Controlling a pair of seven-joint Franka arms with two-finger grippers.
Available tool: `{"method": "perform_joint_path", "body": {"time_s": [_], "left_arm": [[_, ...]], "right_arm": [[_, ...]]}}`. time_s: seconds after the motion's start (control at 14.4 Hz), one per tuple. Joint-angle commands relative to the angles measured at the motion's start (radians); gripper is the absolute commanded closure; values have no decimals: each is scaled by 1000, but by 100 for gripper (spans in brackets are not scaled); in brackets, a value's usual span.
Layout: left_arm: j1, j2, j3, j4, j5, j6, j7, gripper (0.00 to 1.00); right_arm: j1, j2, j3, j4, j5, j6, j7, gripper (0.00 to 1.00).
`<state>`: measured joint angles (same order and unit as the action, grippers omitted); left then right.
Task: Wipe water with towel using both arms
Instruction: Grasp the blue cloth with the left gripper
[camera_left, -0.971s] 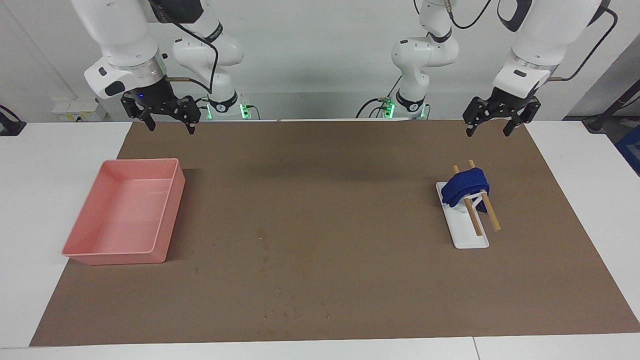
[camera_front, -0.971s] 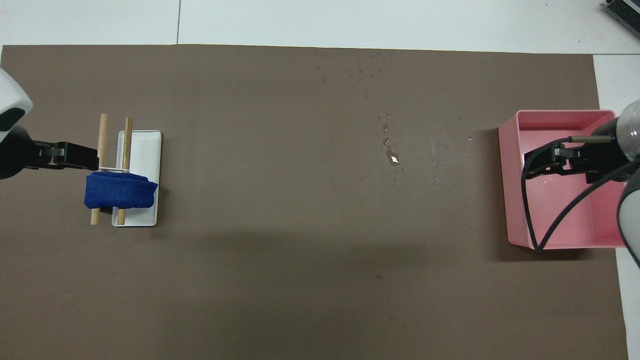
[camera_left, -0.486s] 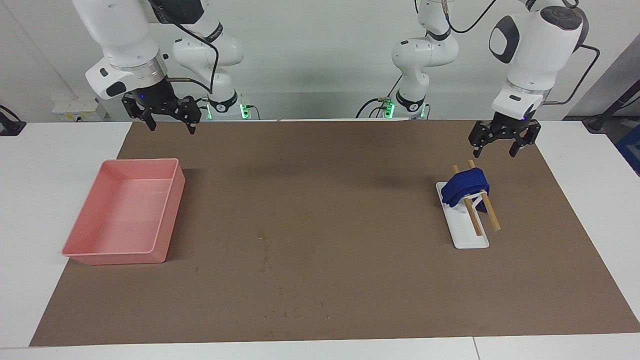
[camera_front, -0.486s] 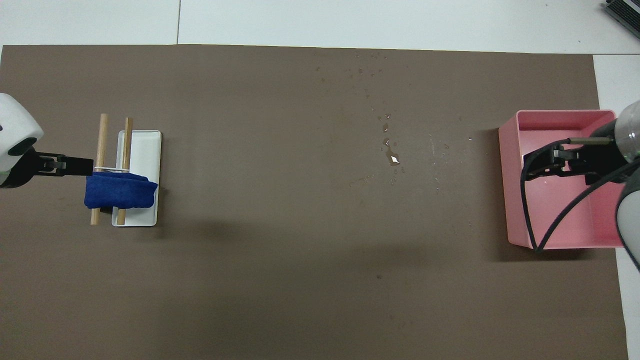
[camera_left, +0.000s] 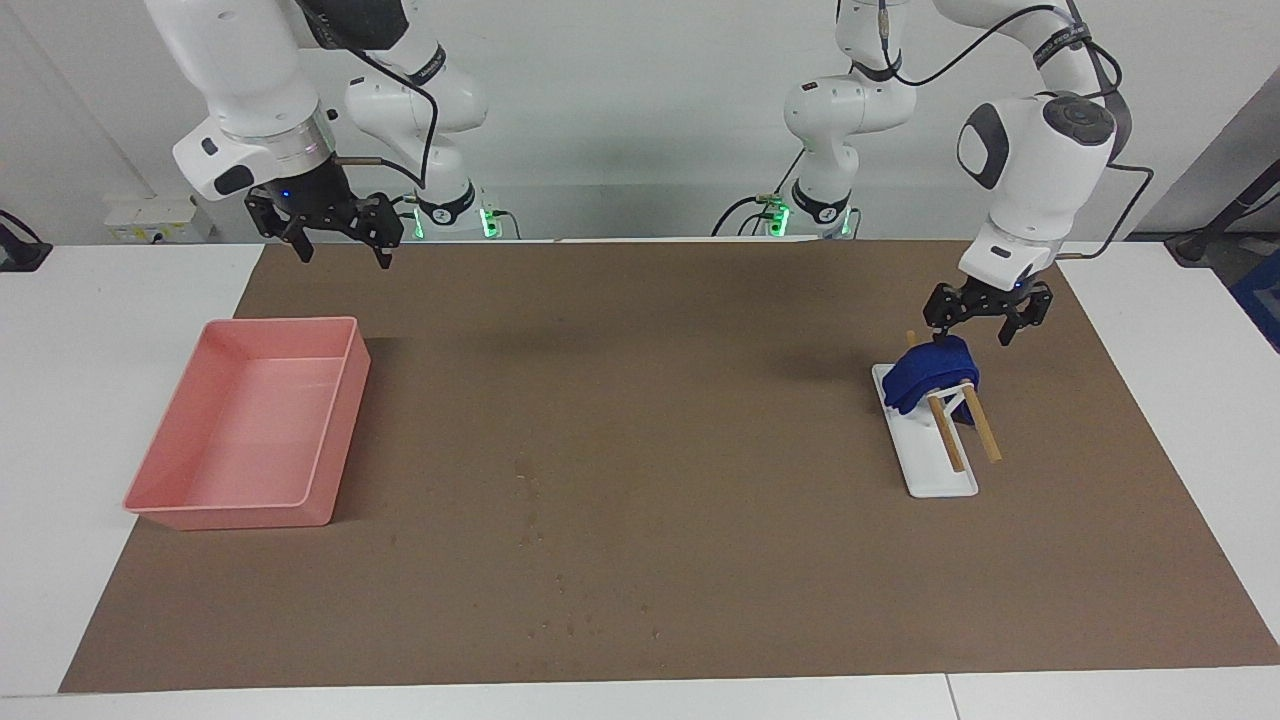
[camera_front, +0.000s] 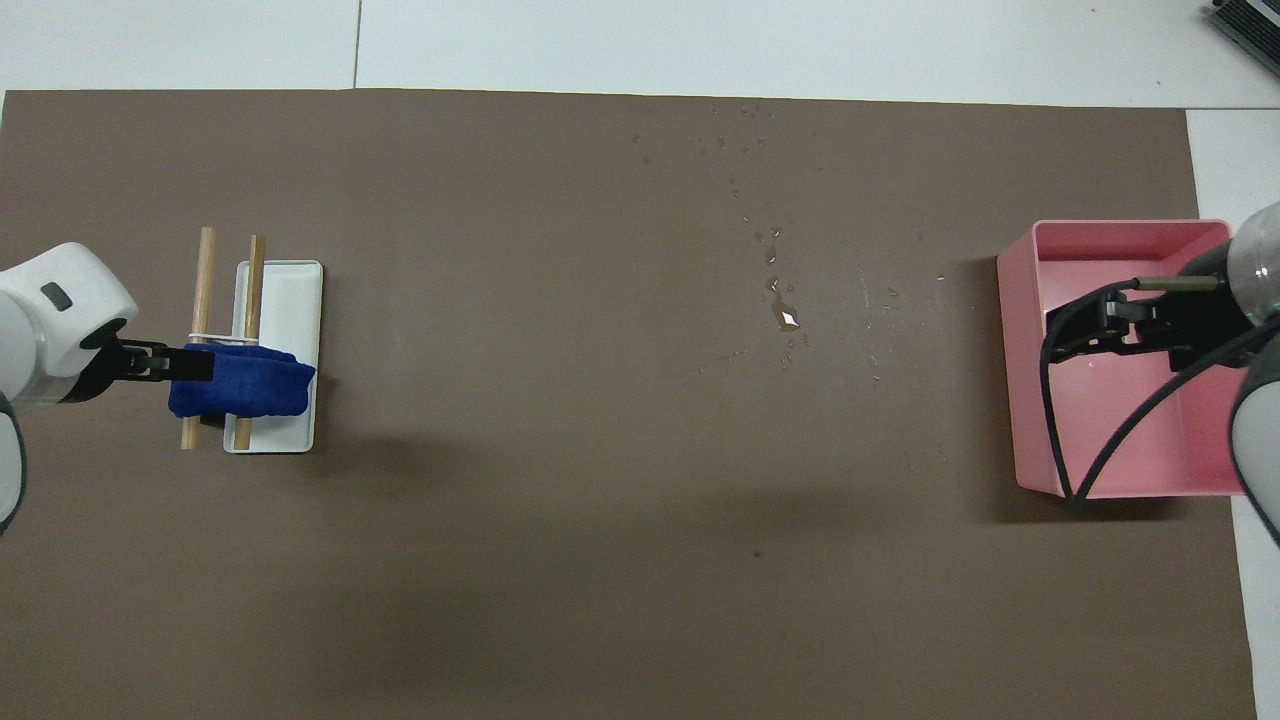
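Closest to the robots, the right claw (camera_left: 335, 237) is hanging with its fingers spread over the edge of the brown mat (camera_left: 640, 430), above the pink tray (camera_left: 150, 500), its arm waiting. Over the towel (camera_left: 932, 371) at the left arm's end of the table (camera_left: 60, 400), the left claw (camera_left: 978, 320) is hovering with fingers apart, just above the cloth and gripping nothing. That towel is sitting as a soft, deep-blue bunch of folds draped across two slanted wooden rods (camera_left: 975, 420) above a flat white dish (camera_left: 925, 470). To take it cleanly, I judge the claw should be coming straight down over the thickest fold and pinching cloth only, keeping clear of the rods so the light rack is not dragged along. Farther out, the water (camera_front: 785, 315) is lying as small glossy beads scattered mid-mat, unwiped as yet. The tray looks like rigid smooth plastic, rectangular with rounded corners.
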<state>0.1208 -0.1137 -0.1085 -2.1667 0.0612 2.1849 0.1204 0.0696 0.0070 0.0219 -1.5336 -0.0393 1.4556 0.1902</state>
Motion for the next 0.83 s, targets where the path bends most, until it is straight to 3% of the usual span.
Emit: {"method": "perform_joint_path", "body": {"time_s": [0.0,0.28,0.76], "left_arm": [[29,5,-7,-33,19,61,-2,6],[31,22,-7,-68,19,119,-10,15],[16,26,-7,-62,19,110,-59,56]], "right_arm": [[-8,-28,6,-37,9,23,14,0],[-8,-28,6,-39,9,25,12,0],[-8,-32,6,-45,9,26,12,0]]}}
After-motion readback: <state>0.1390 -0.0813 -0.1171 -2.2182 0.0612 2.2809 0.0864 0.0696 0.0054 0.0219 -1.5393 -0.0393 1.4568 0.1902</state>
